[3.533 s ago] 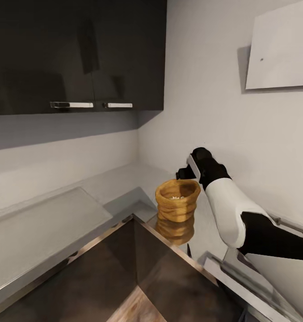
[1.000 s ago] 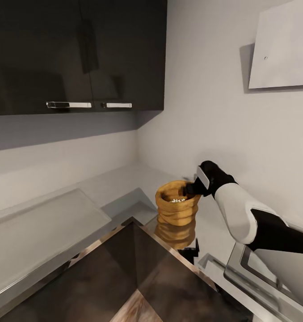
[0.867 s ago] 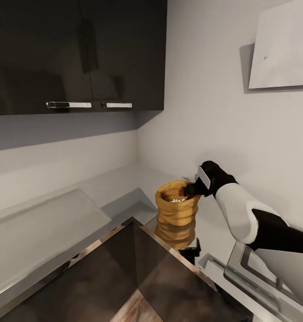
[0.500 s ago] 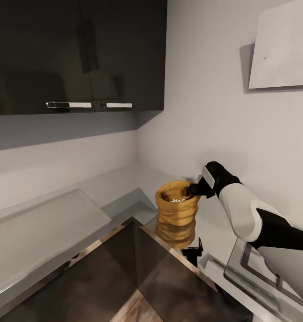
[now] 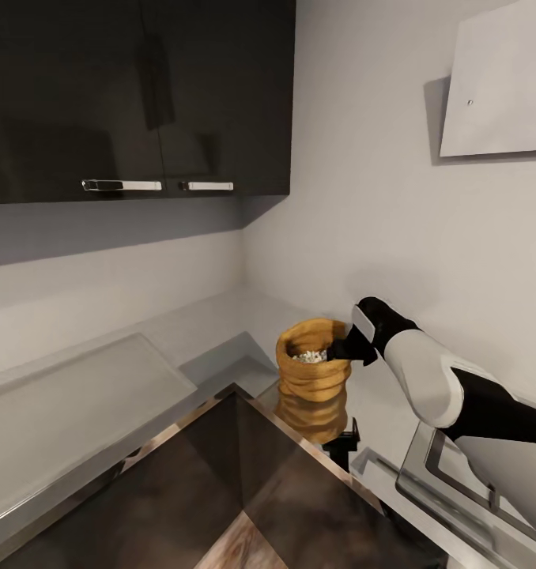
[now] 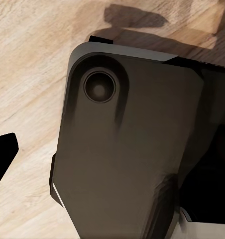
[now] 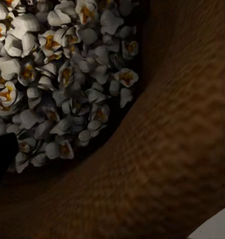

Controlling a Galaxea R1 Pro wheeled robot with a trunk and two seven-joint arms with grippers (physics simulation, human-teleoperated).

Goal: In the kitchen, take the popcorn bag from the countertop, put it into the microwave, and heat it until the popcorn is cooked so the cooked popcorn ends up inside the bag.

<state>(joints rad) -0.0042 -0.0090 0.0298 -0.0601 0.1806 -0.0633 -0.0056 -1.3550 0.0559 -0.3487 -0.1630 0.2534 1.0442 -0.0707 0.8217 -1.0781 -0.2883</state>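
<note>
- Where the two runs of grey surface (image 5: 213,316) meet in the corner of the kitchen, we see one popcorn bag (image 5: 314,365) standing upright, its tan-orange rim rolled and its reflection lying on the polished steel just below it.
- One heap of popcorn (image 5: 310,356) shows through the bag's mouth; in the right wrist view the popcorn (image 7: 57,74) is whitish puffs with orange centres, ringed by the coarse burlap wall of the popcorn bag (image 7: 167,164).
- Our right gripper (image 5: 349,348) is at the bag's rim on the side nearer the right-hand wall, its jaws dipping over the rim; we cannot tell whether they are apart or clamped on the burlap, as the black wrist hides them.
- A dark finger tip (image 7: 2,152) sits at the edge of the right wrist view, against the popcorn.
- To the right of the bag the white-and-black right arm (image 5: 434,387) crosses in front of the pale wall (image 5: 363,197).
- One flat pale panel (image 5: 497,87) hangs high on that wall.
- Above the left run we count two dark glossy wall cabinets (image 5: 134,95), each with one steel handle (image 5: 122,185).
- A raised grey slab (image 5: 78,395) lies on the left run, well apart from the bag.
- A steel-framed piece (image 5: 466,490) sits on the surface at the lower right, under the arm.
- The left wrist view shows a dark robot casing (image 6: 127,149) with one round recess, over a wooden floor (image 6: 28,64); we cannot tell the state of the left jaws.
</note>
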